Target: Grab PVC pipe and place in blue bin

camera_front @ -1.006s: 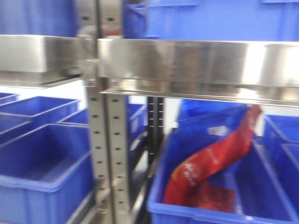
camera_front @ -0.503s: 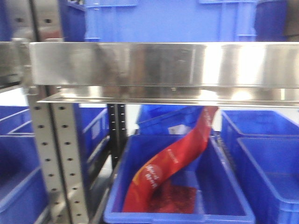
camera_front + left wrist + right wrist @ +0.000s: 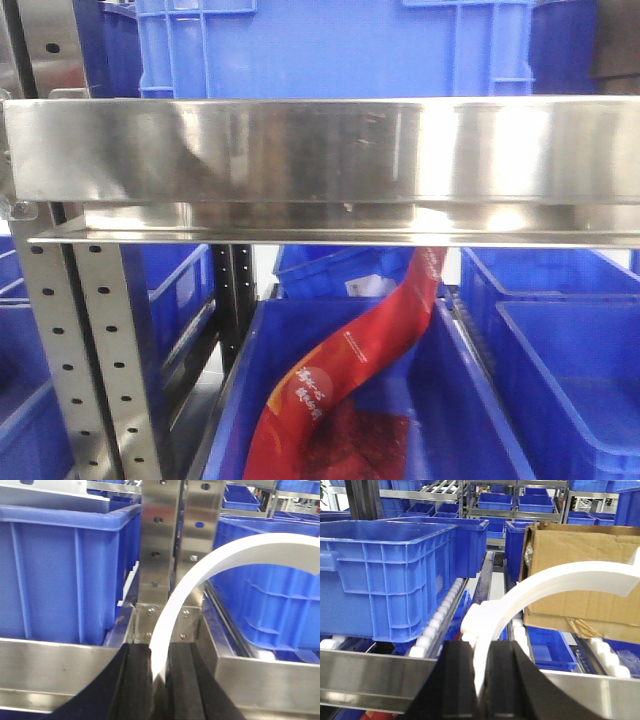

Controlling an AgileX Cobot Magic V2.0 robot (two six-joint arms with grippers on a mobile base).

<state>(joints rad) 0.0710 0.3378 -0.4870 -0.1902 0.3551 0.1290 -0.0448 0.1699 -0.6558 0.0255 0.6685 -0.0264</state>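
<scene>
No PVC pipe shows in any view. Blue bins fill the steel racks: a large blue bin [image 3: 330, 50] stands on the upper shelf, and a lower blue bin [image 3: 470, 400] holds a red bag [image 3: 350, 365]. My left gripper [image 3: 159, 680] is shut, facing a steel upright [image 3: 165, 545] between two blue bins. A white curved band [image 3: 200, 570] rises from between its black fingers. My right gripper [image 3: 481, 680] is also shut, with a like white band [image 3: 545, 585] arching up from its jaws. It faces a blue bin [image 3: 390, 575] on a roller shelf.
A broad steel shelf beam [image 3: 320, 150] crosses the front view, and a perforated upright [image 3: 90, 360] stands at the left. A cardboard box [image 3: 580, 575] sits on the white rollers [image 3: 440, 615] to the right. More blue bins [image 3: 570, 370] stand alongside and behind.
In the front view the rack upright and the bin with the red bag have slid to the left, so my view has moved right along the shelving. The picture is sharper now.
</scene>
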